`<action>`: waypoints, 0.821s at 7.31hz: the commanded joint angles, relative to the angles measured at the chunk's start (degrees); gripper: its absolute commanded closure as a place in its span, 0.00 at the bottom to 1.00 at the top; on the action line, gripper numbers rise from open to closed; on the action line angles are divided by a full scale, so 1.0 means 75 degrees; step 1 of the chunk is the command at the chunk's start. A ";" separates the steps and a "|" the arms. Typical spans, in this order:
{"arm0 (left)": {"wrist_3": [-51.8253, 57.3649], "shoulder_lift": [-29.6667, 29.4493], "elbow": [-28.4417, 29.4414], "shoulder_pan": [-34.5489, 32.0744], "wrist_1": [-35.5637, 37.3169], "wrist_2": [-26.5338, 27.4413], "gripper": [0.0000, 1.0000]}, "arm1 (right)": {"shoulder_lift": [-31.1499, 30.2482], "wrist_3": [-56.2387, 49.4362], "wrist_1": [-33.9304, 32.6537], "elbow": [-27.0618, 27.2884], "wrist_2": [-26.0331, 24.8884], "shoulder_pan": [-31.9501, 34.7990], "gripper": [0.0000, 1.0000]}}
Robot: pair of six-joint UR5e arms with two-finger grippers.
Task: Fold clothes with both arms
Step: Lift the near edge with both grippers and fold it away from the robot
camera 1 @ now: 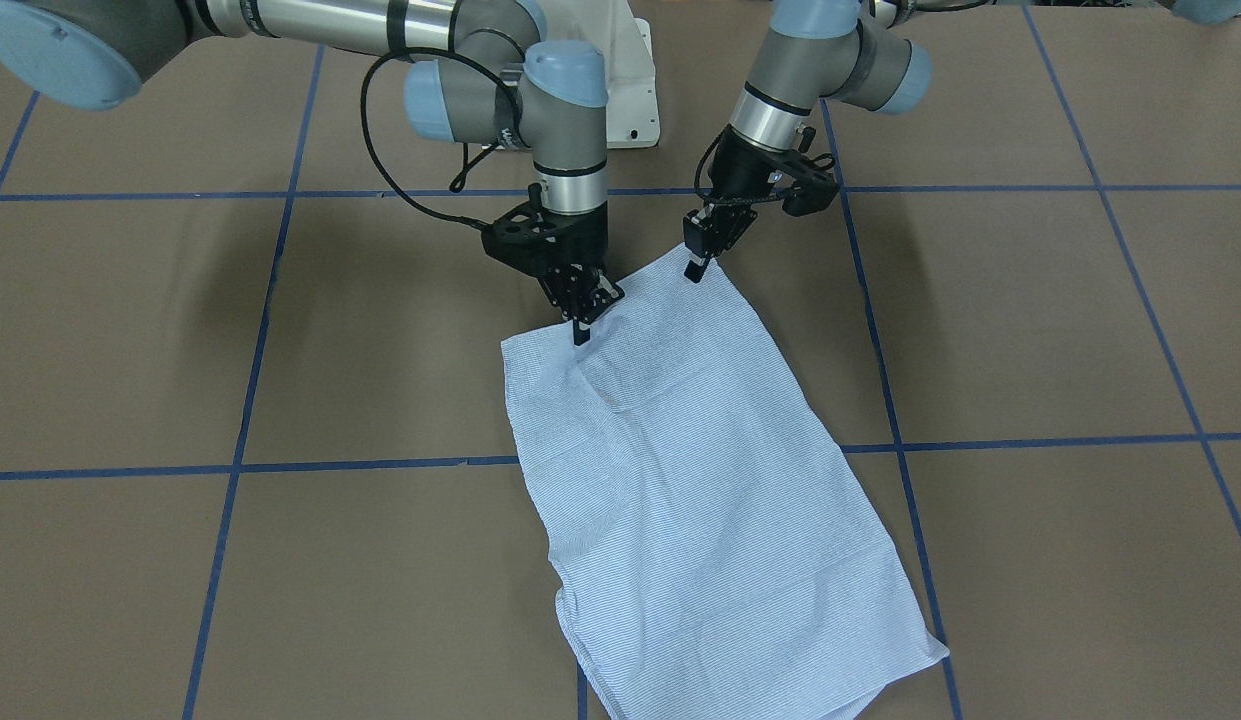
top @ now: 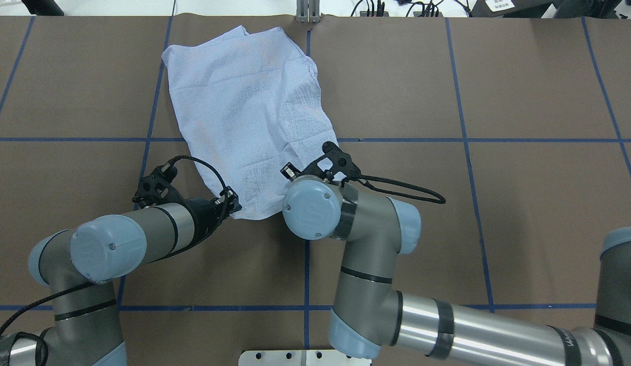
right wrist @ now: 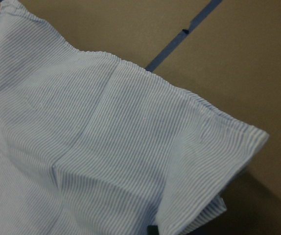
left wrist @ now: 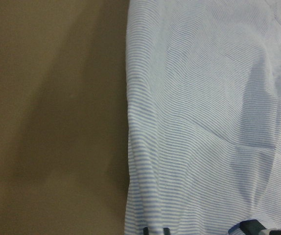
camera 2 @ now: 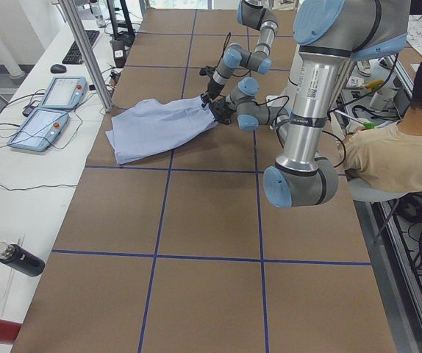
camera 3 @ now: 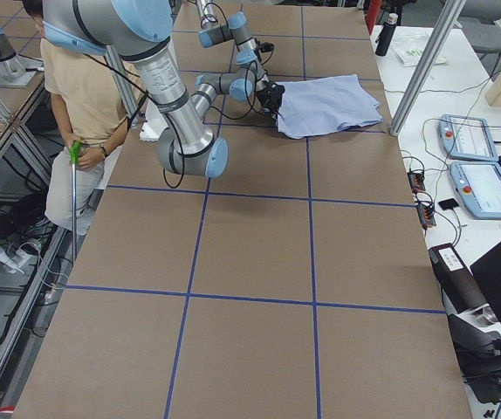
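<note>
The light blue and white striped shirt (camera 1: pixel 700 480) lies folded into a long rectangle on the brown table, its far end near the table's back edge (top: pixel 234 46). My left gripper (camera 1: pixel 694 270) is shut on the shirt's near corner, seen also in the overhead view (top: pixel 233 204). My right gripper (camera 1: pixel 581 336) is shut on the near edge, inward from the other corner; in the overhead view its wrist (top: pixel 312 206) hides the grip. The right wrist view shows that corner (right wrist: pixel 214 147) raised off the table. Striped cloth (left wrist: pixel 204 122) fills about the right half of the left wrist view. Collar, pocket and buttons are hidden.
Blue tape lines (top: pixel 305 140) grid the brown table. The white pedestal base (camera 1: pixel 635 90) stands behind the grippers. A seated person (camera 2: pixel 395 147) is beside the robot. Two teach pendants (camera 2: pixel 49 110) and a metal post (camera 2: pixel 86 51) stand past the table's far edge.
</note>
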 commanded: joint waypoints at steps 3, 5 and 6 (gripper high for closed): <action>-0.0008 0.0023 -0.0790 0.0621 0.0005 0.0016 1.00 | -0.1269 0.0108 -0.1453 0.3291 -0.0702 -0.1380 1.00; -0.0008 0.0151 -0.1526 0.0938 0.0028 0.0016 1.00 | -0.1386 0.0471 -0.2205 0.4206 -0.1093 -0.1981 1.00; 0.0003 0.0210 -0.1774 0.0951 0.0110 -0.0007 1.00 | -0.1410 0.0472 -0.2673 0.4558 -0.1118 -0.2029 1.00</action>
